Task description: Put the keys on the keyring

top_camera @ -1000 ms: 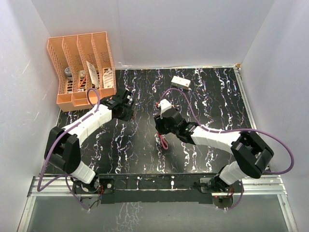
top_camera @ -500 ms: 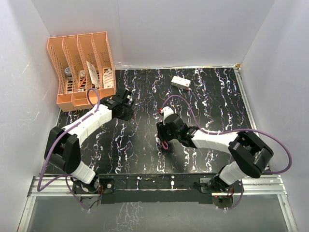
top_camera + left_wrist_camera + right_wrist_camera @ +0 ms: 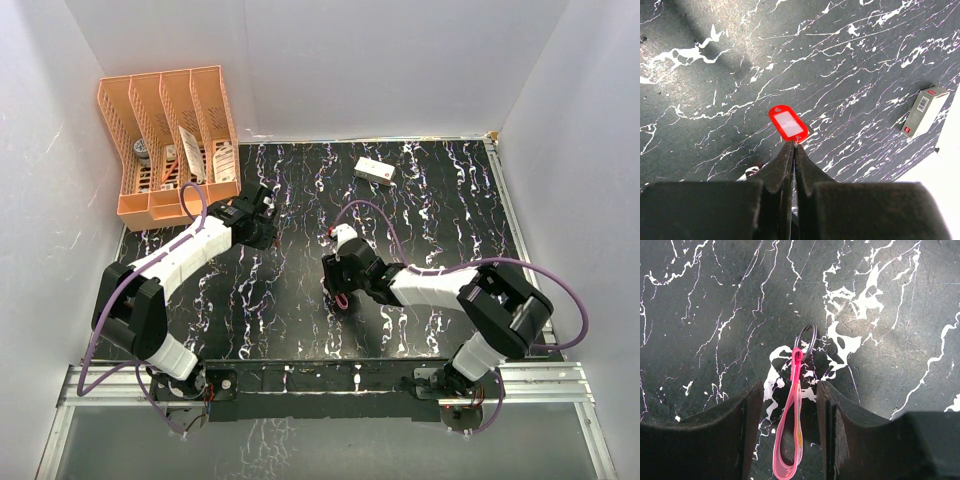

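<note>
Right gripper (image 3: 790, 390), wrist view: my two fingers stand apart and grip nothing, one on each side of the pink tag (image 3: 790, 440). The tag lies flat on the table (image 3: 900, 365), its long axis running straight out along my line of reach. At its far end, just past my fingertips, sits the thin dark keyring (image 3: 807, 337), flat on the marble-patterned top and leaning slightly to the right of the tag. The pads look clear of the tag on both sides, though on the left the gap is narrow.

Left gripper (image 3: 793, 146), wrist view: fingers pressed together, and the red key (image 3: 787, 122) tag juts forward from their tips, so I judge it pinched there by its ring end. I find no pale key in any view.

Top view: my right gripper (image 3: 338, 285) is the one over the keyring, near the middle of the table. My left gripper (image 3: 263, 205) is well apart from it, farther back and to the left. Bare tabletop lies between the two, so the red tag has open room to come across. The white box (image 3: 374, 171) is at the back and the orange rack (image 3: 170, 140) in the far left corner, both off that path
</note>
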`<state>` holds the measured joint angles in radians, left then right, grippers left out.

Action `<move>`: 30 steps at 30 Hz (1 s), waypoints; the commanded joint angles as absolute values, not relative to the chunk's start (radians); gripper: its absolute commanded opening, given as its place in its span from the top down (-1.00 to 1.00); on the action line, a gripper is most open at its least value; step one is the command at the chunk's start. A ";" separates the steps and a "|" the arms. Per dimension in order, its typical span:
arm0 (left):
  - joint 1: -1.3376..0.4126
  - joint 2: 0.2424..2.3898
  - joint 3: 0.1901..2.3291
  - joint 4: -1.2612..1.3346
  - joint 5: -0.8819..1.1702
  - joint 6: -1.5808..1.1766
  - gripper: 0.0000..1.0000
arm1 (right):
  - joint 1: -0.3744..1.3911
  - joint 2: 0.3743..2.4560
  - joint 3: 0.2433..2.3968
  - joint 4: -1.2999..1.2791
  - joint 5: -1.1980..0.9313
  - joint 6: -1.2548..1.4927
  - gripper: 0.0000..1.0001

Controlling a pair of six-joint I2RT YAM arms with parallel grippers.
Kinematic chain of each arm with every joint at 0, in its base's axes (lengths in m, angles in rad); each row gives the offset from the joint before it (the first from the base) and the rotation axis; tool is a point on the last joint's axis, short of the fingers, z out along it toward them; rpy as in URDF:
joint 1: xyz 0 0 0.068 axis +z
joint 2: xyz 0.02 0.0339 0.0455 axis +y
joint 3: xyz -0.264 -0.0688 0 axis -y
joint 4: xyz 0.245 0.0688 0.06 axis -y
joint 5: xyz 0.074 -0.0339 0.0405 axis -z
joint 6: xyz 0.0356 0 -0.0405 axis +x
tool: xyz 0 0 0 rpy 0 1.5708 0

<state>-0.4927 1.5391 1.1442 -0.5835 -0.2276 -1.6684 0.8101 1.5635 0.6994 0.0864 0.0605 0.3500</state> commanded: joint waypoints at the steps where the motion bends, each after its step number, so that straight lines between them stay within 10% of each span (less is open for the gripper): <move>1: -0.488 1.496 1.134 -0.597 -0.232 -1.664 1.00 | 0.801 1.571 0.695 0.181 0.075 0.371 0.10; 30: -0.488 1.496 1.126 -0.592 -0.234 -1.667 1.00 | 0.782 1.653 0.698 0.189 0.084 0.365 0.44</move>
<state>-0.4927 1.5391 1.1412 -0.5797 -0.2279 -1.6684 0.7834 1.6268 0.6930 0.2047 0.0692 0.3683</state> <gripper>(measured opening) 0.007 0.303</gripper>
